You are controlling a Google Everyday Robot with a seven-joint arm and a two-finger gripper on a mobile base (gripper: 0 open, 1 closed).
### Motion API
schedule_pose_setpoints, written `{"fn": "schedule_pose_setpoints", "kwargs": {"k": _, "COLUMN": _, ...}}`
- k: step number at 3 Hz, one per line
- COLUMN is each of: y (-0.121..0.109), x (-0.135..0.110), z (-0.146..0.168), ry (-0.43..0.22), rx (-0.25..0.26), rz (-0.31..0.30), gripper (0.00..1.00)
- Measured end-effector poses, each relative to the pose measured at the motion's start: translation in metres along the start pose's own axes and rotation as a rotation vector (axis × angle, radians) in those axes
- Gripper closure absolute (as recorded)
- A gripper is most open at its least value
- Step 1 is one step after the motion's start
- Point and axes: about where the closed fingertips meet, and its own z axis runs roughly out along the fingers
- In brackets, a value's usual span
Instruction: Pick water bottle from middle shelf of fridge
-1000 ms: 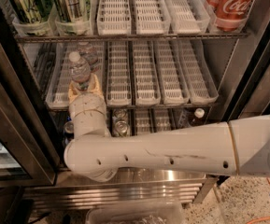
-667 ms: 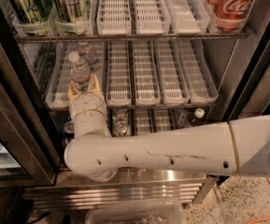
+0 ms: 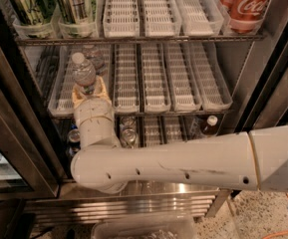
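The water bottle, clear and ribbed with a white cap, stands upright near the front of the second lane from the left on the middle shelf of the fridge. My gripper reaches level into the shelf from the front. Its tan fingers sit against both sides of the bottle's lower half, closed on it. A second clear bottle stands just behind it in the same lane. My white arm crosses the view in front of the bottom shelf.
Green cans stand at the top shelf's left and red cola cans at its right. The bottom shelf holds cans and a dark bottle with a white cap. The open door stands at left, above the steel base panel.
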Motion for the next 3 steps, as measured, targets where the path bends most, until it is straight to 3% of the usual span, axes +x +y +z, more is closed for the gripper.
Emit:
{"fn": "schedule_pose_setpoints", "kwargs": {"k": 2, "y": -0.016, "x": -0.047, "z": -0.015, "ry": -0.112, "rx": -0.025, "rz": 0.076, "gripper": 1.0}}
{"fn": "schedule_pose_setpoints", "kwargs": {"k": 3, "y": -0.037, "x": -0.052, "z": -0.028, "ry": -0.084, "rx": -0.059, "rz": 0.126, "gripper": 1.0}}
